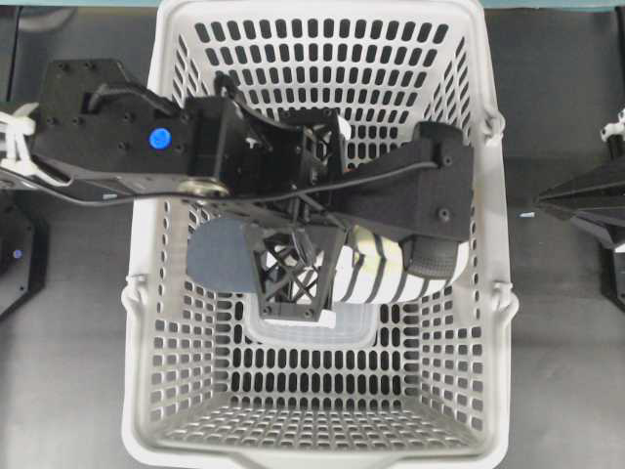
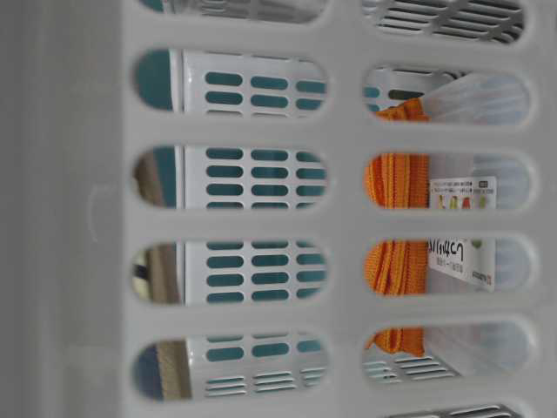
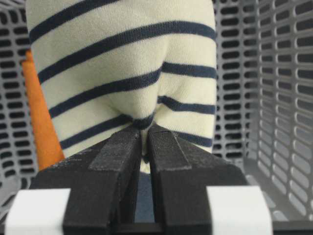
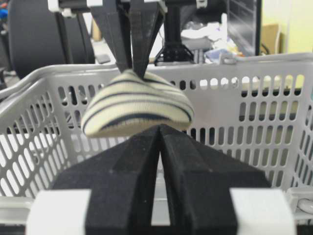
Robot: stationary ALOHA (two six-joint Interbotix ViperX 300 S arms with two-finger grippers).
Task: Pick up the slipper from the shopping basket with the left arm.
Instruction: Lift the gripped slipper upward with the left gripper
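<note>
Already the left gripper (image 3: 144,134) has its jaws clenched on a pinch of the slipper (image 3: 127,73), puckering the cream striped upper right at the fingertips (image 3: 122,142). In the right wrist view the slipper (image 4: 137,110) hangs from those fingers at about rim height of the shopping basket (image 4: 254,112), its underside apart from anything below, so it looks lifted off the floor. Overhead, the left arm (image 1: 107,137) reaches in from 9 o'clock over the basket (image 1: 498,195), and the slipper (image 1: 376,274) shows just below the gripper (image 1: 293,283), near basket centre toward 3 o'clock. An orange cloth (image 3: 44,127) sits at 9 o'clock of the slipper in the left wrist view, inside the basket. The right gripper (image 4: 160,142) is parked outside, jaws pressed together on nothing. Judgement: grasp and lift done; what remains, if anything, is clearing the rim fully. Risk: a thin fabric pinch may slip.
</note>
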